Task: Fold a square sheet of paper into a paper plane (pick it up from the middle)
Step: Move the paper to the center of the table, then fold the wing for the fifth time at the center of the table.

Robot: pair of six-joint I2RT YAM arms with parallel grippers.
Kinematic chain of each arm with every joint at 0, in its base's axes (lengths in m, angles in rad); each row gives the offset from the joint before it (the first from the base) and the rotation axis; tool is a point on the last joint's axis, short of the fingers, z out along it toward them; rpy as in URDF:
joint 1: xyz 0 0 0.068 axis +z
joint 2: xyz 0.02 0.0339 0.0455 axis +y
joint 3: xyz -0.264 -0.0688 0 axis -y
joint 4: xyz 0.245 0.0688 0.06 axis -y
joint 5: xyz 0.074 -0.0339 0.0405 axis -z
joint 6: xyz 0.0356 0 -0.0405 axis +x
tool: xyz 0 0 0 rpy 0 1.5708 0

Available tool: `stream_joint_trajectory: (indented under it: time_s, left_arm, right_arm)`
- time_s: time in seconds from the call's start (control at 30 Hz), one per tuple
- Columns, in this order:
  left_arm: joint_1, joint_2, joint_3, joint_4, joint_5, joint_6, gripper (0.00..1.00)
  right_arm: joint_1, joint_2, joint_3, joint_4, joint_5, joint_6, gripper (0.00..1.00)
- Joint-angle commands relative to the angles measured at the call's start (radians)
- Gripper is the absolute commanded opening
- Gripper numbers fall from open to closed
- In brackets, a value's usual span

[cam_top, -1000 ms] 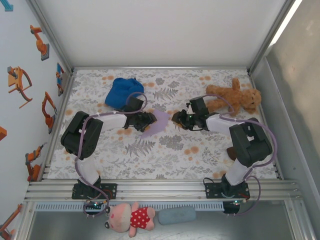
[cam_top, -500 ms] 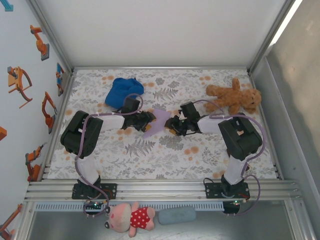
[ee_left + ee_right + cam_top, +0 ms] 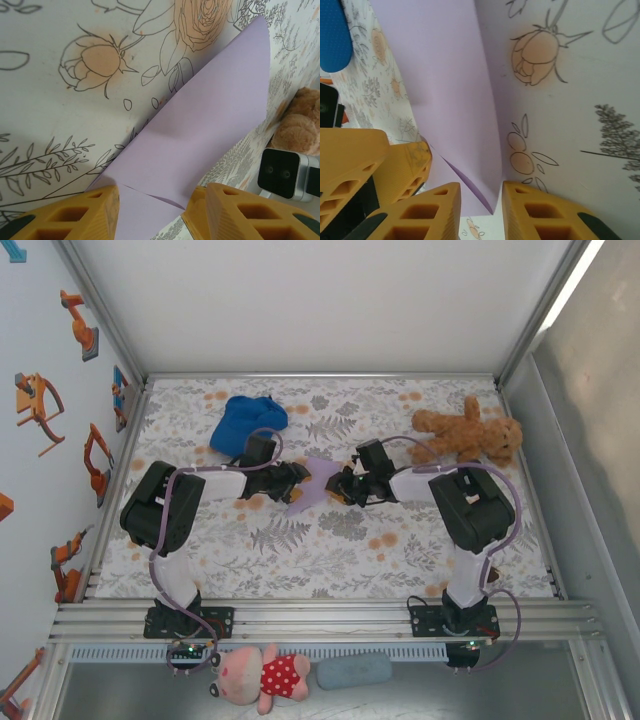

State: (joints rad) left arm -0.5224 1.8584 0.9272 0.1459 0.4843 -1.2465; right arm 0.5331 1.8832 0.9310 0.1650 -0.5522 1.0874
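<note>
The square sheet of paper point(image 3: 315, 485) is lavender, partly folded, and lies mid-table between both grippers. My left gripper point(image 3: 298, 478) reaches it from the left. In the left wrist view its jaws stand apart, with the paper point(image 3: 200, 130) spanning the gap of the gripper point(image 3: 152, 202) and a fold edge crossing between the fingers. My right gripper point(image 3: 340, 487) meets the paper from the right. In the right wrist view that gripper point(image 3: 480, 200) is open around the paper point(image 3: 445, 90), whose lifted folded corner sits in the gap. No paper plane shape shows.
A blue fabric cap point(image 3: 247, 423) lies at the back left, close behind the left arm. A brown teddy bear point(image 3: 468, 436) lies at the back right. A pink pig toy point(image 3: 258, 676) and a grey-blue pad point(image 3: 354, 671) rest below the near rail.
The right arm has swung left and brought its gripper up to the paper's right edge, its jaws narrowing. The left gripper has stayed on the paper.
</note>
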Motion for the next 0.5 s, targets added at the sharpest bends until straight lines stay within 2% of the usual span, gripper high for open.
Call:
stream_joint_trajectory:
  time_s: [0.0, 0.33, 0.47]
  left_arm:
    - [0.001, 0.043, -0.030, -0.028, -0.006, -0.007, 0.50]
    - [0.004, 0.019, -0.025, -0.029, -0.004, 0.021, 0.51]
    - [-0.003, -0.013, -0.016, -0.034, -0.008, 0.056, 0.53]
  right_arm:
    - [0.007, 0.008, 0.009, 0.084, -0.030, 0.041, 0.26]
    - [0.005, 0.029, -0.004, 0.160, -0.043, 0.101, 0.18]
    - [0.005, 0.033, 0.007, 0.132, -0.039, 0.099, 0.09]
